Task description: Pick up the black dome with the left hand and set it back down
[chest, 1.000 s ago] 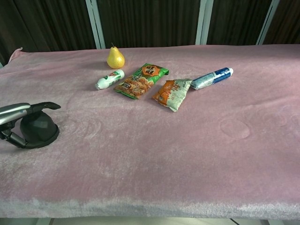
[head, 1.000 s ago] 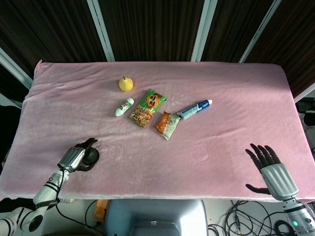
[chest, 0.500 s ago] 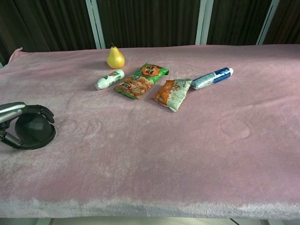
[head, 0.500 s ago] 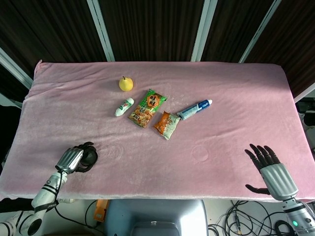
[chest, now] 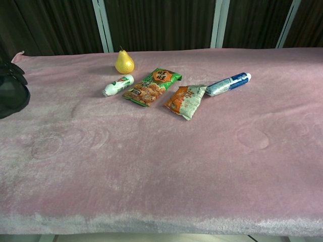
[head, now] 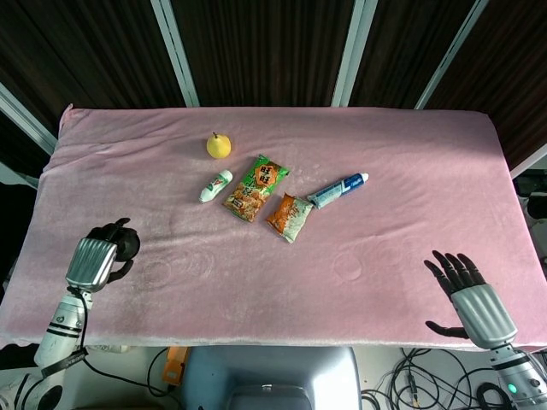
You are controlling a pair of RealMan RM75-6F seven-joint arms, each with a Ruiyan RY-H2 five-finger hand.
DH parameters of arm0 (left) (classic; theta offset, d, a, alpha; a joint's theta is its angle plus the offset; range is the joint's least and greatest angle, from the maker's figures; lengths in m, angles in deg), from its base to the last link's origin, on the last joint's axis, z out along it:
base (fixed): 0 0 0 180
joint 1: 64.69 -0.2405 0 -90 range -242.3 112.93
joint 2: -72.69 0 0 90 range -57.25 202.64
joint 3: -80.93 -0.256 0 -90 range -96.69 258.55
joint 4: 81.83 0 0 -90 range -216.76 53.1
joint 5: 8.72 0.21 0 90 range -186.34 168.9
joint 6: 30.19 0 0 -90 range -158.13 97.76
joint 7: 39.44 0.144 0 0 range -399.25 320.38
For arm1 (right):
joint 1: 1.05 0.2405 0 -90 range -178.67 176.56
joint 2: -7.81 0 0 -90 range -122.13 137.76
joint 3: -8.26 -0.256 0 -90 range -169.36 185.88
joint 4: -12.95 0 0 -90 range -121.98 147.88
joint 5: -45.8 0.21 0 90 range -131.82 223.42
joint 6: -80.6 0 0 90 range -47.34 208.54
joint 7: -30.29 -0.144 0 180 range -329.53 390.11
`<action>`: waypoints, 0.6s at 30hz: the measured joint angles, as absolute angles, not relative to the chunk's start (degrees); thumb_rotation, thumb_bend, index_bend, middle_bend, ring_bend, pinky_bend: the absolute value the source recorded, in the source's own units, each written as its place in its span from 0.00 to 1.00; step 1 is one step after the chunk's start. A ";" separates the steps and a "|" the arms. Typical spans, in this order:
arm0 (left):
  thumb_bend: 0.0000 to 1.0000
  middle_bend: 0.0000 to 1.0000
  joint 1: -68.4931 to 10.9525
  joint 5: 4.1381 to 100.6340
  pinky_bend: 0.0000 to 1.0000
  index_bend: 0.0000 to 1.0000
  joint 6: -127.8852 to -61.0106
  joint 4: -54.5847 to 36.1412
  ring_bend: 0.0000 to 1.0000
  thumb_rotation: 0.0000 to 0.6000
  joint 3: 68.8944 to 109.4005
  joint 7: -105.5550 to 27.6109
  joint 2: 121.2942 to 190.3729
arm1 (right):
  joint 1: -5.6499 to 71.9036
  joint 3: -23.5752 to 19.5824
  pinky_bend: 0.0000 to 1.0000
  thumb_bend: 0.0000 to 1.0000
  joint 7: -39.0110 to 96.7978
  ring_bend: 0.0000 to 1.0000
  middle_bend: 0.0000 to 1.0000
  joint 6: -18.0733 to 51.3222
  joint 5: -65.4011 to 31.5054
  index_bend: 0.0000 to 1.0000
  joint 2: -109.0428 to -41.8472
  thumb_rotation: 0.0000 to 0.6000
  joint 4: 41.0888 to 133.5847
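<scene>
At the lower left of the head view the left hand (head: 92, 259) has its fingers (head: 111, 231) curled around the black dome (head: 125, 247), of which only a dark sliver shows past the silver back of the hand. The chest view shows the same dome (chest: 12, 95) as a dark rounded mass at the far left edge, well above the cloth line near it, with dark fingers wrapped over its top, so it looks to be held clear of the pink-covered counter (head: 410, 222) rather than resting on it. I judge the pick-up half of the task to be done and the carry to be in hand; setting the dome back down is what remains. That next move calls for lowering the hand straight toward a bare patch of cloth in the lower left of the frame, keeping the flat base level so the dome lands upright, and only then letting the fingers spread and draw away without nudging it. The right hand (head: 472, 295) hovers at the lower right, fingers apart and holding nothing. The pear (head: 219, 145), small bottle (head: 215, 185), snack packets (head: 257, 188) and tube (head: 338, 190) lie well apart from the dome, near the middle of the frame.
</scene>
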State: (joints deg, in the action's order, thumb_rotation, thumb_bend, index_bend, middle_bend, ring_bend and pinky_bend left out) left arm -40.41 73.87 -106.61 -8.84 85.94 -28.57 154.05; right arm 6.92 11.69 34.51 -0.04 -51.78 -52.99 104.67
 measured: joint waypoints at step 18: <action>0.33 0.54 -40.47 77.85 0.72 0.45 -101.70 -3.30 0.68 1.00 84.12 -71.01 152.06 | 7.21 11.71 0.16 0.00 35.75 0.03 0.00 0.84 -51.34 0.00 -53.00 1.00 105.22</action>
